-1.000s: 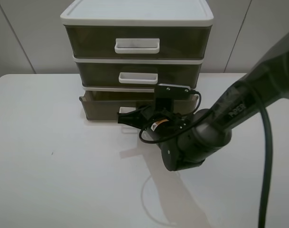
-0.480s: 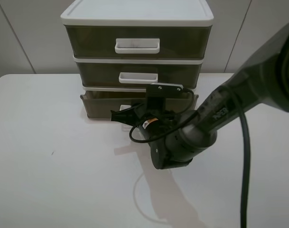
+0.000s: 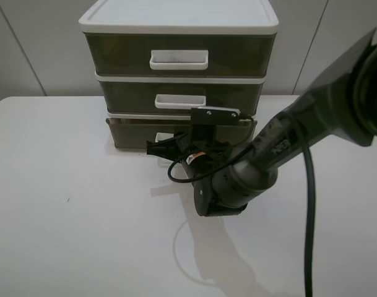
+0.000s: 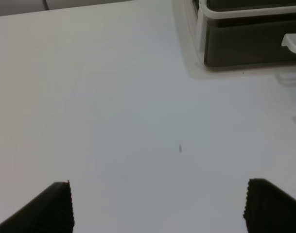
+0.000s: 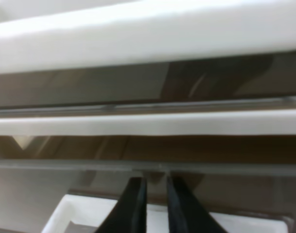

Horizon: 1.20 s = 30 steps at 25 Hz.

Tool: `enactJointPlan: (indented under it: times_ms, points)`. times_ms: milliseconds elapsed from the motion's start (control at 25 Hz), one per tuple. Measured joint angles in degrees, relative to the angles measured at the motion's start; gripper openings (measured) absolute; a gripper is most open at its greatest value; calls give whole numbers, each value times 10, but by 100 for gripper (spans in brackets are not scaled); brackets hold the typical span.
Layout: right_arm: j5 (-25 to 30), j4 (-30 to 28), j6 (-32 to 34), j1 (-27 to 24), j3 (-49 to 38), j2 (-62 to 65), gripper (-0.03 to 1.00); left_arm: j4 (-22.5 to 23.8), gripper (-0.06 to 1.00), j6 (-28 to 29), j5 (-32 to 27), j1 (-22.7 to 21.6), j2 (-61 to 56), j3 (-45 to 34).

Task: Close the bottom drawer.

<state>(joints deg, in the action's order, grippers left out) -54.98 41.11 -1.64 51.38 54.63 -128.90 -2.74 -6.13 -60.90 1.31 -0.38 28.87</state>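
Note:
The bottom drawer (image 3: 131,133), smoky brown with a white handle (image 3: 164,137), stands slightly out of the white-framed unit (image 3: 179,18). The middle drawer (image 3: 126,96) and the top drawer (image 3: 117,55) above it sit flush. My right gripper (image 3: 152,150) is shut, its tips against the bottom drawer's front next to the handle. In the right wrist view the fingers (image 5: 133,199) lie close together against the brown front (image 5: 225,150), above the white handle (image 5: 84,213). My left gripper (image 4: 157,206) is open and empty over bare table, far from the drawer (image 4: 250,46).
The unit stands at the back middle of the white table (image 3: 64,235), against a grey wall. My right arm (image 3: 287,142) and its black cable (image 3: 309,223) reach in from the right. The table's left corner (image 3: 2,105) is rounded.
My right gripper has moved left and toward the unit, pushing the bottom drawer partly in. The drawer's front now sticks out less. The left arm has not moved.

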Motion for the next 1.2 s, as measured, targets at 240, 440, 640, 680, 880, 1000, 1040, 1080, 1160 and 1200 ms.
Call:
enactJointPlan:
  times_ms: [240,440,640,680,880,1000,1040,1080,1160,1200]
  points:
    - [0,-3,-16,-5,0,0,2,0,72,0,0,0,0,0]
    - [0,-3,-34,-4,0,0,2,0,72,0,0,0,0,0]
    - [11,-4,-56,7,-11,32,2,0,72,0,0,0,0,0]
    - [18,-5,-62,10,-17,44,2,0,72,0,0,0,0,0]
    - [63,-8,-69,19,-73,116,2,0,72,0,0,0,0,0]
    - [127,-8,-71,21,-112,177,3,0,72,0,0,0,0,0]
    - [153,-8,-73,21,-124,199,4,0,72,0,0,0,0,0]
    - [173,-8,-76,20,-136,221,7,0,72,0,0,0,0,0]
    - [223,-8,-89,7,-162,262,21,0,72,0,0,0,0,0]
    - [247,-9,-96,-5,-176,285,32,0,72,0,0,0,0,0]
